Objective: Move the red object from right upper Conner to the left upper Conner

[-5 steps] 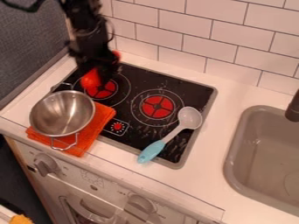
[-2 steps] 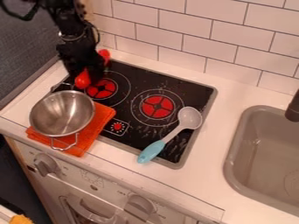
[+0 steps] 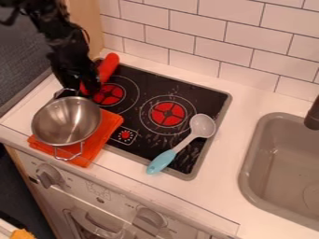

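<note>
On my feed I see a toy kitchen: a cooktop (image 3: 205, 99) in the tabletop (image 3: 232, 186), a sink (image 3: 277, 172) beside it, tiles (image 3: 193, 25) behind.

Long object, plain red (image 3: 108, 65); round metal pot, silver (image 3: 62, 122); folded cloth, orange (image 3: 92, 154); long-handled spoon, grey-white bowl, light-blue handle (image 3: 162, 161).

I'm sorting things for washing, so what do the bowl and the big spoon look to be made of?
The bowl looks like shiny metal, probably stainless steel, given its silvery reflections and wire handles. The spoon seems to be plastic: pale grey with a smooth teal grip, which might be rubbery.
</note>
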Motion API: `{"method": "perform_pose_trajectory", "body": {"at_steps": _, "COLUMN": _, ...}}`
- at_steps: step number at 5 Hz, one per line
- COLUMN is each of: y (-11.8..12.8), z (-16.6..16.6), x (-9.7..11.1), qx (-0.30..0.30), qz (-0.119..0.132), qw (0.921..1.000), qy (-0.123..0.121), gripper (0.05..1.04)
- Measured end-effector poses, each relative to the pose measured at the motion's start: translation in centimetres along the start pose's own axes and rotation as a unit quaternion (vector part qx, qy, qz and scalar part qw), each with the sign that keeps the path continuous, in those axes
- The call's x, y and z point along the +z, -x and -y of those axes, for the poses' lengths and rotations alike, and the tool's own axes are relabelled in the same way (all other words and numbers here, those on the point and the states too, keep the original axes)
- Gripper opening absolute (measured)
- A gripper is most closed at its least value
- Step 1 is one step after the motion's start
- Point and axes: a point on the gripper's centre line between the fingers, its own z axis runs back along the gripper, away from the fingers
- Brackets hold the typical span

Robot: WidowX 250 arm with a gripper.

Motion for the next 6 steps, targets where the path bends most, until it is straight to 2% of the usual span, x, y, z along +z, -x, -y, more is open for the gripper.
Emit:
{"method": "perform_pose_trajectory", "body": {"at_steps": 1, "y": -1.2, "z": -1.0, "x": 4.8, "qx": 0.021, "qz": -0.004, "qw": 0.9990, "qy": -0.038, "gripper": 1.000}}
{"method": "perform_pose_trajectory", "body": {"at_steps": 2, "y": -0.8, "z": -0.5, "x": 6.0, "qx": 0.035, "qz": -0.054, "qw": 0.9965, "qy": -0.054, "gripper": 1.000}}
{"method": "perform_pose_trajectory", "body": {"at_steps": 3, "y": -0.3, "z": -0.2, "x": 6.0, "qx": 0.032, "qz": -0.077, "qw": 0.9948, "qy": -0.059, "gripper": 1.000}}
{"method": "perform_pose_trajectory", "body": {"at_steps": 6, "y": -0.3, "z": -0.2, "x": 5.9, "qx": 0.032, "qz": -0.077, "qw": 0.9949, "qy": -0.057, "gripper": 1.000}}
